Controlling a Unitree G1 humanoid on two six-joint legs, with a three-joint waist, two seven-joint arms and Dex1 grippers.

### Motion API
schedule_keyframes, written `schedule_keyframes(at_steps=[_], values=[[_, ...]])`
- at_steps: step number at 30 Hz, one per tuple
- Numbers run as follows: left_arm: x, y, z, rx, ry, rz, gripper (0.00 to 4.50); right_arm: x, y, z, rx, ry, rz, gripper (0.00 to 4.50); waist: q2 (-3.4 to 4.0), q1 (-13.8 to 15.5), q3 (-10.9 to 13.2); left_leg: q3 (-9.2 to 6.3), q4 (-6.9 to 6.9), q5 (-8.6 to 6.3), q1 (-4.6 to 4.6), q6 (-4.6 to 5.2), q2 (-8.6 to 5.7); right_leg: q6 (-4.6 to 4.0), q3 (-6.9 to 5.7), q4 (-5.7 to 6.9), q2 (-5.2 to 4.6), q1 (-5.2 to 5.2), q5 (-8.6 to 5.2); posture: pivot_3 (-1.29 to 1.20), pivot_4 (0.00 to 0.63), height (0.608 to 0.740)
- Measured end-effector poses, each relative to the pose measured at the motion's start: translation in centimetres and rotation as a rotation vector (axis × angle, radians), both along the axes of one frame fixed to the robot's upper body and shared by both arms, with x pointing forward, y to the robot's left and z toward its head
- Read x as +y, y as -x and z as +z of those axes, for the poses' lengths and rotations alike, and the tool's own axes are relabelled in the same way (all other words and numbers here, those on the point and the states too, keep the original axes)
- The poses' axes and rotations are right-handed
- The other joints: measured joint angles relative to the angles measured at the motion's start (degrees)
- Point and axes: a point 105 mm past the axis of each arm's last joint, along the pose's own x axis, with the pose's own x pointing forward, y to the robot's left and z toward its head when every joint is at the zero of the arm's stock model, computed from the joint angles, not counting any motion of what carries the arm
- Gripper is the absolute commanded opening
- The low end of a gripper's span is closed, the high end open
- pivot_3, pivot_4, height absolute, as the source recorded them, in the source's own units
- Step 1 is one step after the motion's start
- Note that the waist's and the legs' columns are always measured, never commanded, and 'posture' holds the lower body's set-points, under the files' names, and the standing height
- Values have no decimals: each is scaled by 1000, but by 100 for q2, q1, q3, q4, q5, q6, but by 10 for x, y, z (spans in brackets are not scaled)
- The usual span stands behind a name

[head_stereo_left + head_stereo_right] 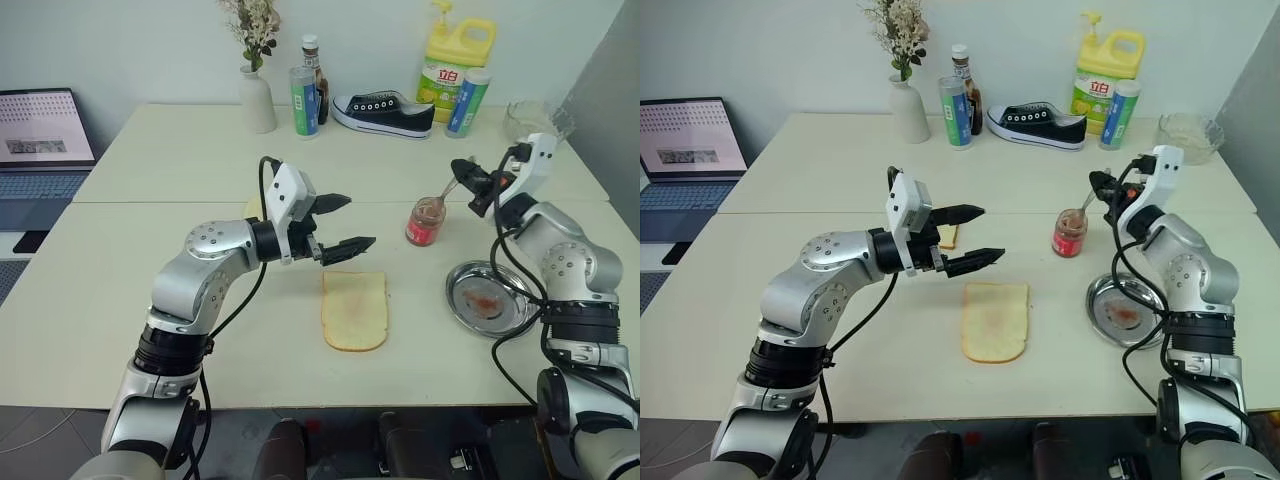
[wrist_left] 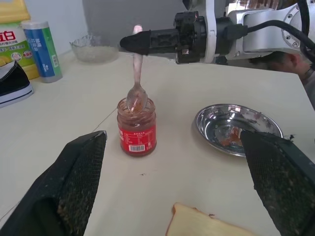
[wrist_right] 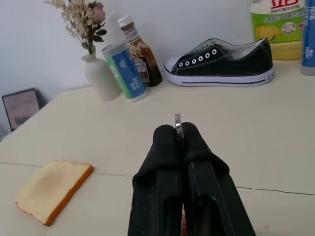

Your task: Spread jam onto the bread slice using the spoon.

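Nearest the camera, the bread slice (image 1: 354, 310) is laid flat on the surface (image 1: 150, 320), pale face up. Just beyond it the left tool (image 1: 342, 223) is held above the surface, released and holding nothing. The right tool (image 1: 463, 172) is clenched on the spoon (image 2: 136, 73), whose bowl is dipped into the jam (image 2: 137, 133) jar, beside a steel plate (image 1: 490, 297).

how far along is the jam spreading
Done: the right claw is shut on the spoon, its bowl at the mouth of the open jam jar. In hand: scooping. Left: spreading on the bread slice, which looks almost bare. The left claw hangs open.
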Motion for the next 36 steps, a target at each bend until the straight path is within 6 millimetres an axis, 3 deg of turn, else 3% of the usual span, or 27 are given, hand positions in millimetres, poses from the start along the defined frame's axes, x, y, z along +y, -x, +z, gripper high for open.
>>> schedule_keyframes(at_steps=[9, 17, 27, 36], values=[[-2, 0, -8, -5, -36, 12, 4500, 22, -4, -11, -99, 245, -20, 7, 0, 5, 0, -1, 1, 0, 0, -1, 0, 0, -1, 1, 0, 0, 0, 0, 150, 740], [-1, 0, -8, -8, -40, 13, 4500, 15, -4, -30, -75, 322, -57, 7, 0, 6, 0, -1, 1, 0, 0, -1, 0, -1, -1, 2, -2, 0, 1, 0, 150, 740], [-2, 0, -6, -19, -45, 12, 4500, 24, -2, -38, 39, 164, -29, 7, 0, 7, 0, -5, 3, 1, 0, -1, 0, -1, -4, 4, -2, 0, 1, 0, 150, 740], [-4, 0, -4, -38, -43, 6, 4500, 13, -2, -35, 152, -80, -94, 7, 0, 3, 0, -6, 1, 0, 0, -1, 1, -2, -6, 5, -2, 0, 1, 0, 150, 740]])
